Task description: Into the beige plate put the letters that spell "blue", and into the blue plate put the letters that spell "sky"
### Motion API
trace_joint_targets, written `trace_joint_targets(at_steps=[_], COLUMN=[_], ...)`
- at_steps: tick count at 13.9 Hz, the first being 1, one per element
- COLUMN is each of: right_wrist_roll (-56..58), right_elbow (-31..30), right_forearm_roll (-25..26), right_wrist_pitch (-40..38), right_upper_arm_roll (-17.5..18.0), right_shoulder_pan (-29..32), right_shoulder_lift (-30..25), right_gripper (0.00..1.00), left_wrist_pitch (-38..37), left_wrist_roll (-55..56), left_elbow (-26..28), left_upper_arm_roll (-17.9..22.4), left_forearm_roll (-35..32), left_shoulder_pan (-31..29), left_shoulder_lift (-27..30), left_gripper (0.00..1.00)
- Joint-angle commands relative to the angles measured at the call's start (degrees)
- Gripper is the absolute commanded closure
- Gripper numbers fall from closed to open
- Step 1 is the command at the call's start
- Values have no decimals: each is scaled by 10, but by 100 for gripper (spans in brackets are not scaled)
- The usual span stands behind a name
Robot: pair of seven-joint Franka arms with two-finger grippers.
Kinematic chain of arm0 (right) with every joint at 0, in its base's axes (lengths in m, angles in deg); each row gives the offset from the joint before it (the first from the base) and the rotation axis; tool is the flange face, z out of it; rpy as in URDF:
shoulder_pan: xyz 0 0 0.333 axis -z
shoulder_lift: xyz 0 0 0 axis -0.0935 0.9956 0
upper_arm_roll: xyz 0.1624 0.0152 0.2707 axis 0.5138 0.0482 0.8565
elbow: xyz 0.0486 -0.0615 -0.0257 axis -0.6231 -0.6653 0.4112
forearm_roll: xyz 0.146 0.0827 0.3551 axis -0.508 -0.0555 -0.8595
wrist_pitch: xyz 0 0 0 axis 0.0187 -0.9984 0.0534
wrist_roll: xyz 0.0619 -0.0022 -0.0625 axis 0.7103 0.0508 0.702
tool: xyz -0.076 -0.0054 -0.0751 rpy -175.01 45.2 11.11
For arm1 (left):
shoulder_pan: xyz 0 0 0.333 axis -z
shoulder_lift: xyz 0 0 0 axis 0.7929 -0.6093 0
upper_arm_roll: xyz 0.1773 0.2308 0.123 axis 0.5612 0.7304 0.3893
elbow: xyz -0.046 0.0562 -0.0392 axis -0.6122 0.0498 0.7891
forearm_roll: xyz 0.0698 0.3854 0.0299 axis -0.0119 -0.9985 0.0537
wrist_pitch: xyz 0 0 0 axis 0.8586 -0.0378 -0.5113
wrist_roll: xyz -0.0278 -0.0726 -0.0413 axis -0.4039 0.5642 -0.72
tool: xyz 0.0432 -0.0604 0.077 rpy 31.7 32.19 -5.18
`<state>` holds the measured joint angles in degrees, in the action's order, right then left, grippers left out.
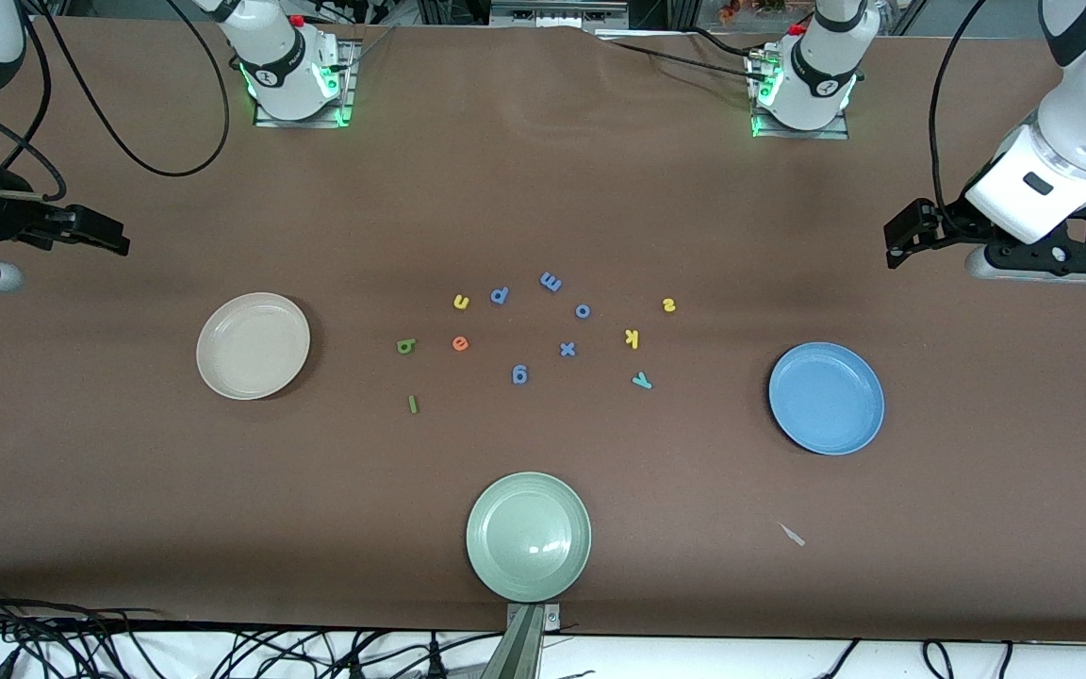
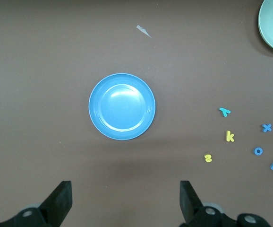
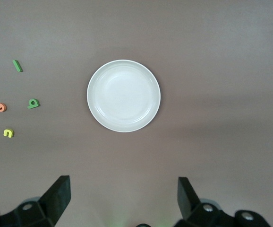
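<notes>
The beige plate [image 1: 253, 345] [image 3: 123, 95] lies empty toward the right arm's end. Between it and the table's middle sit the green "b" [image 1: 406, 346], green "l" [image 1: 413, 404], yellow "u" [image 1: 461, 302] and orange "e" [image 1: 460, 343]. Toward the left arm's end lies the blue plate [image 1: 826, 397] [image 2: 122, 106], also empty, with the yellow "s" [image 1: 668, 305], yellow "k" [image 1: 632, 339] and teal "y" [image 1: 642, 381] beside it. My right gripper [image 1: 114, 240] [image 3: 123, 194] hangs open over bare table by the beige plate. My left gripper [image 1: 896, 243] [image 2: 125, 198] hangs open by the blue plate. Neither holds anything.
Several blue-purple letters lie in the middle, among them an "x" [image 1: 567, 349] and a "g" [image 1: 519, 374]. A pale green plate [image 1: 528, 536] rests near the front edge. A small pale scrap [image 1: 793, 535] lies nearer the front camera than the blue plate.
</notes>
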<state>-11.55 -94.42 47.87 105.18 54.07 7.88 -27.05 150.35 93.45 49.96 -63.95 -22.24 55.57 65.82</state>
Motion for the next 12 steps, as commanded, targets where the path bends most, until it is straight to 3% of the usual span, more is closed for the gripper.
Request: trace_joint_targets(at_steps=[1,12], right_wrist_roll=[-5,0], right_elbow=[12,12], right_forearm_roll=[-8,-8], right_wrist_pitch=[-4,-4], right_upper_arm_roll=[2,2], right_shoulder_pan=[5,5], right_shoulder_lift=[5,5], right_gripper=[0,0], left_wrist_pitch=[-9,-9], left_wrist_roll=[-9,-9], left_elbow=[-6,-6], left_upper_arm_roll=[2,2], left_forearm_roll=[0,0], left_shoulder_pan=[2,4], left_shoulder_lift=[0,0], left_gripper=[0,0])
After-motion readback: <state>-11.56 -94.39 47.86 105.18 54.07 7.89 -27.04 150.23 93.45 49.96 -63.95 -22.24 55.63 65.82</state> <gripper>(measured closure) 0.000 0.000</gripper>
